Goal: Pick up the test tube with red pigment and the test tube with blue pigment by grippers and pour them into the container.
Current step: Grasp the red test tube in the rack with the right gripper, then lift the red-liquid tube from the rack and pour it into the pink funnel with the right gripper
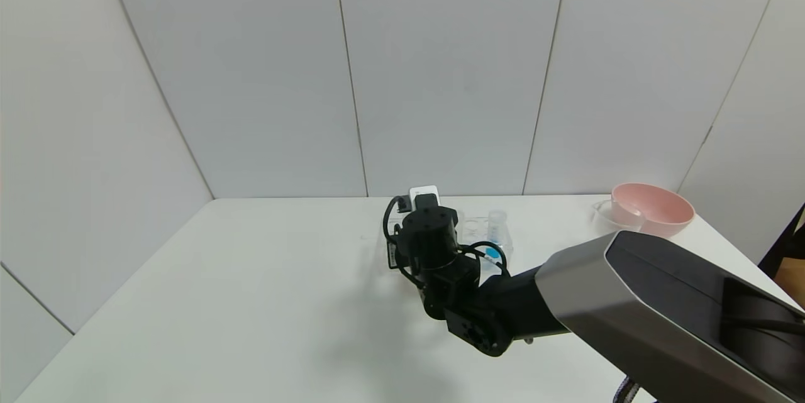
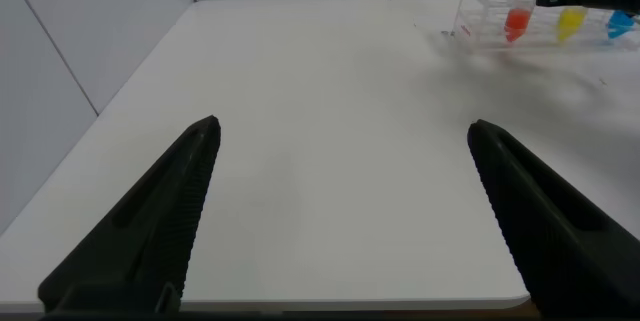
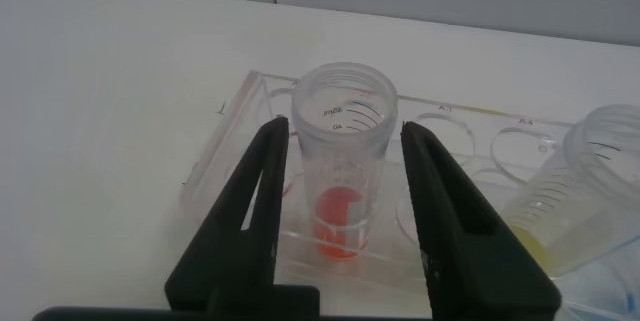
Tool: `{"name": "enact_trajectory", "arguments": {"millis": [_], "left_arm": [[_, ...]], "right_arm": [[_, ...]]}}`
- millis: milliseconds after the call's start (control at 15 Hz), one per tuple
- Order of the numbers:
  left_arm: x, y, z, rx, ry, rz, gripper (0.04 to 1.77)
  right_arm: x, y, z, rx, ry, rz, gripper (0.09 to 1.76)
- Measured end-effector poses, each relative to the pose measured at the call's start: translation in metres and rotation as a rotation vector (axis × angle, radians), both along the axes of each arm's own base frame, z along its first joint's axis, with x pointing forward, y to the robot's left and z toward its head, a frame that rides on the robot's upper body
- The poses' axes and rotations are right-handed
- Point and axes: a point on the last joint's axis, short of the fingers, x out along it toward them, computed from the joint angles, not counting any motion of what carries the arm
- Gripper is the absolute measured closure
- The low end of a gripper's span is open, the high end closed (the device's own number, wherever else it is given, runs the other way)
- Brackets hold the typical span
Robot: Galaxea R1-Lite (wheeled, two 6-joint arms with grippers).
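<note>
**Right gripper astride the red tube, long axis upright**

While my left gripper (image 2: 340,221) hangs parked and spread wide over bare table (image 1: 251,302), well apart from the rack, my right gripper (image 3: 345,196) is the one at work, reaching over the table's middle toward the clear tube rack (image 3: 240,126). Between its two black fingers (image 3: 250,211) stands the test tube with red pigment (image 3: 345,161), upright in its rack hole, the orange-red liquid pooled at its rounded bottom. Each finger lies close beside the tube wall; whether the pads already press the glass I cannot tell, though the jaws look nearly closed on it. Since the tube's long axis runs vertical and crosswise to the fingers' closing line, I judge a straight upward lift would clear the rack. Just beside it stands a yellow-liquid tube (image 3: 590,191), near enough to be knocked. Farther along the rack, in the head view, is the test tube with blue pigment (image 1: 495,246), partly hidden by my wrist. Well beyond, near the table's far right corner, the container (image 1: 611,214) sits touching or just beside a pink bowl (image 1: 657,208)
</note>
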Motion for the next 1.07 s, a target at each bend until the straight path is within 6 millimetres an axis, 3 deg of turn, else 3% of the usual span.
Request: {"name": "enact_trajectory", "arguments": {"millis": [67,133,533,1067], "left_arm": [[0.0,0.0,0.0,0.0,0.0,0.0,0.05],[0.0,0.0,0.0,0.0,0.0,0.0,0.05],[0.0,0.0,0.0,0.0,0.0,0.0,0.05],[0.0,0.0,0.0,0.0,0.0,0.0,0.05]], "right_arm": [[0.0,0.0,0.0,0.001,-0.001,0.0,1.09],[0.0,0.0,0.0,0.0,0.0,0.0,1.36],[-0.003,-0.002,0.011,0.008,-0.013,-0.001,1.36],[-0.021,-0.008,0.076,-0.002,-0.146,0.032,1.36]]}}
